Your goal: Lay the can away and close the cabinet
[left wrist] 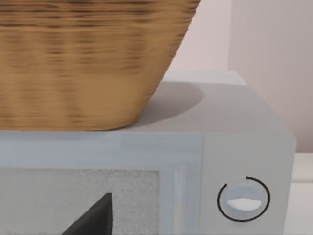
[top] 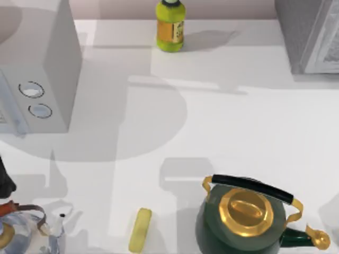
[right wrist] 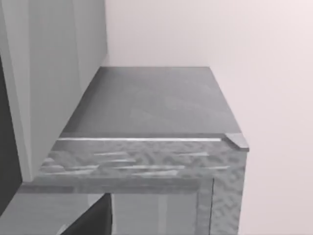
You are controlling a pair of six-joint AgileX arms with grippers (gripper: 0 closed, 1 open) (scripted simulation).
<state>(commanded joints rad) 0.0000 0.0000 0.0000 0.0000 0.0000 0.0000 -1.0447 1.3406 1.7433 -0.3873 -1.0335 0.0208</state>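
Left pincer (left wrist: 93, 220) before the microwave (left wrist: 244, 147)

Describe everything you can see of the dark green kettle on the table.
The kettle stands upright near the table's front edge, toward the right in the top view. Its body is dark glossy green, with a gold lid and knob on top. A black grip runs across gold brackets above the lid, and a green spout tipped with a gold cap points right. It looks like enamelled metal. Nothing touches it; a pale yellow oblong object lies apart to its left.
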